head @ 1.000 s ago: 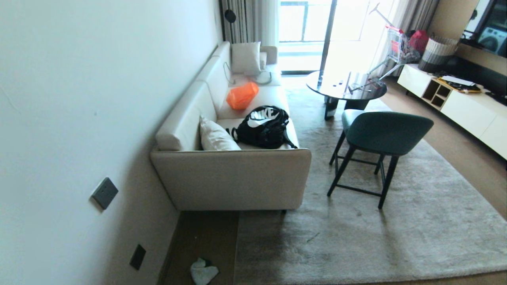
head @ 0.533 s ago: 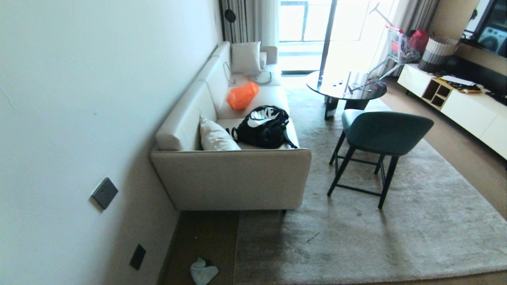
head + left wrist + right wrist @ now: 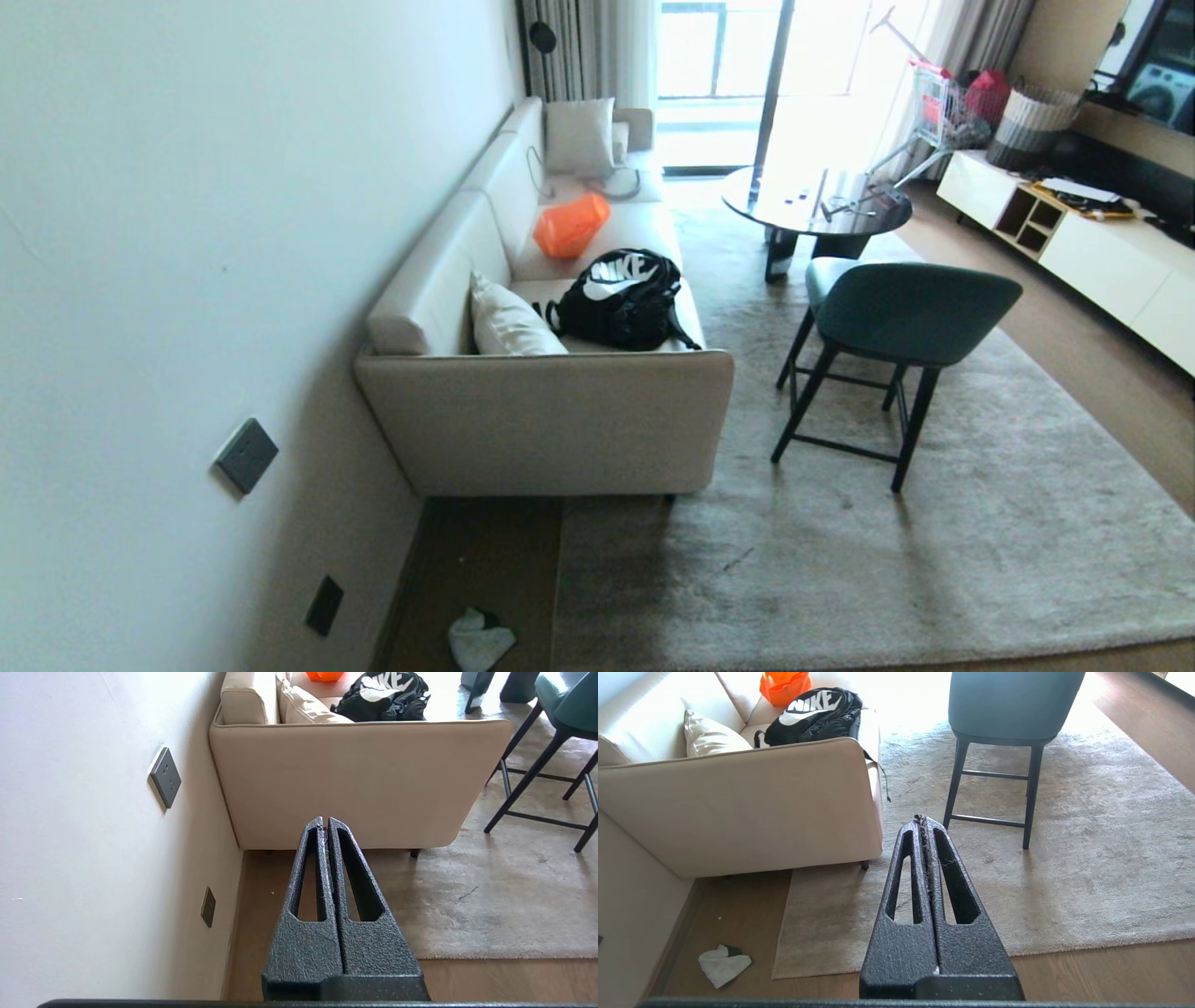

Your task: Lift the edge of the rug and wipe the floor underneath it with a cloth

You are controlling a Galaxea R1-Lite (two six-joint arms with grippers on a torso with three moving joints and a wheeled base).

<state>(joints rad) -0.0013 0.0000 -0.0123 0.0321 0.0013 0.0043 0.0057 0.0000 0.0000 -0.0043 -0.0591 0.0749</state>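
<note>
Here the cloth (image 3: 480, 639) lies crumpled on the floor (image 3: 476, 560), in the strip of bare wood between the wall (image 3: 187, 233) and the rug edge (image 3: 557, 597). It sits near that edge without touching it, and the rug (image 3: 934, 560) lies flat, its corner square on the planks just in front of the sofa (image 3: 551, 420).

Neither arm shows in the head view. Each wrist view shows its own gripper held off the floor and well apart from the cloth — the left gripper (image 3: 325, 820) points toward the end panel of the sofa, and its jaws are pressed together with nothing between them. The right gripper (image 3: 921, 819) points over the rug toward the green chair (image 3: 1008, 704); its jaws are likewise together and empty, with a few stray fibres clinging along the seam.

On the sofa seat rest a black backpack (image 3: 621, 299), an orange bag (image 3: 569, 226) and a pale cushion (image 3: 509, 322). The chair stands on the rug — beyond it is a round dark tabletop (image 3: 812, 201).
</note>
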